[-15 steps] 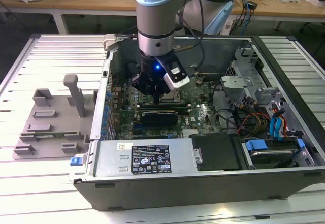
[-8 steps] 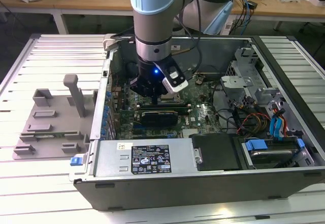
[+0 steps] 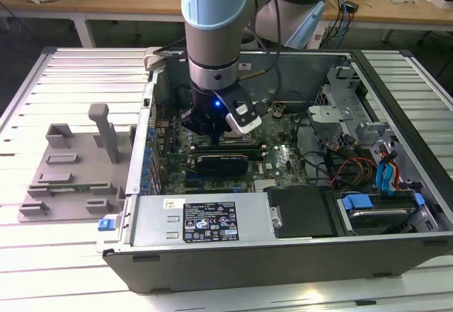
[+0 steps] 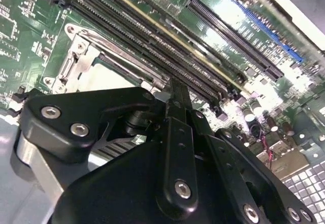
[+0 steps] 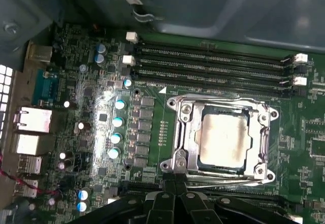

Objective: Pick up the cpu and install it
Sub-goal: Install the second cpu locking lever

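Cpu (image 5: 225,136) in socket (image 5: 184,132), beside jaws

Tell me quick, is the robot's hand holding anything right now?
Hand: closed, fingers pressed together with nothing between them; the cpu sits in its socket on the motherboard.

This is an electronics lab or robotics workshop. An opened computer case (image 3: 283,185) lies on a slatted metal worktop (image 3: 42,241) beside a grey fixture plate (image 3: 71,177), while wooden benches (image 3: 120,1) behind it carry cables (image 3: 347,8) and loose parts.
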Available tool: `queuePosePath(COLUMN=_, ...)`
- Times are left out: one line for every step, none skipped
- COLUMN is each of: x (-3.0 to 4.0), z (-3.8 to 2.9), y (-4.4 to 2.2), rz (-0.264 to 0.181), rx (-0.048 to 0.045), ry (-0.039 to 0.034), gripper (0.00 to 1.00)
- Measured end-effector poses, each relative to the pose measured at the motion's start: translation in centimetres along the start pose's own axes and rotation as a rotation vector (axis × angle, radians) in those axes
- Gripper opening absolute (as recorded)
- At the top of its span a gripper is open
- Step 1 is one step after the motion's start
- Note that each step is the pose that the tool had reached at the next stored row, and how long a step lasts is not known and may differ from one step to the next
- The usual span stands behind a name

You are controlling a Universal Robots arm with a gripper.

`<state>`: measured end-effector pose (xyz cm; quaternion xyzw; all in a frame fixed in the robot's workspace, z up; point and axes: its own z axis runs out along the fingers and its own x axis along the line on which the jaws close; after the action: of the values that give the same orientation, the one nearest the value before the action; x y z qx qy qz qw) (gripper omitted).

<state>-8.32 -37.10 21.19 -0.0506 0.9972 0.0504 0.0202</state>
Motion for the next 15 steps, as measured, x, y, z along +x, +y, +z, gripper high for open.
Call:
queuePosePath(x=0.02, z=0.00, y=-0.24, rz=0.000, rx=-0.0011, ry=0.0000, gripper=0.11)
queuePosePath(x=0.05, z=-0.03, y=-0.51, rz=0.000, rx=-0.0024, ry=-0.0002, gripper=0.11)
queuePosePath(x=0.07, z=-0.05, y=-0.72, rz=0.000, rx=-0.0075, ry=-0.0007, gripper=0.11)
queuePosePath(x=0.08, z=-0.06, y=-0.84, rz=0.000, rx=-0.0131, ry=-0.0012, gripper=0.11)
queuePosePath(x=0.09, z=-0.06, y=-0.90, rz=0.001, rx=-0.0189, ry=-0.0019, gripper=0.11)
queuePosePath(x=0.10, z=-0.07, y=-0.96, rz=0.001, rx=-0.0265, ry=-0.0026, gripper=0.11)
queuePosePath(x=0.11, z=-0.06, y=-1.08, rz=0.001, rx=-0.0384, ry=-0.0038, gripper=0.11)
queuePosePath(x=0.12, z=-0.04, y=-1.18, rz=0.002, rx=-0.0448, ry=-0.0046, gripper=0.11)
queuePosePath(x=0.15, z=0.00, y=-1.36, rz=0.002, rx=-0.0538, ry=-0.0056, gripper=0.11)
queuePosePath(x=0.17, z=0.08, y=-1.47, rz=0.002, rx=-0.0634, ry=-0.0065, gripper=0.11)
queuePosePath(x=0.18, z=0.16, y=-1.49, rz=0.003, rx=-0.0718, ry=-0.0073, gripper=0.11)
queuePosePath(x=0.19, z=0.20, y=-1.51, rz=0.003, rx=-0.0773, ry=-0.0079, gripper=0.11)
queuePosePath(x=0.21, z=0.33, y=-1.53, rz=0.003, rx=-0.0870, ry=-0.0089, gripper=0.11)
queuePosePath(x=0.22, z=0.40, y=-1.54, rz=0.003, rx=-0.0904, ry=-0.0094, gripper=0.11)
queuePosePath(x=0.23, z=0.46, y=-1.54, rz=0.003, rx=-0.0924, ry=-0.0096, gripper=0.11)
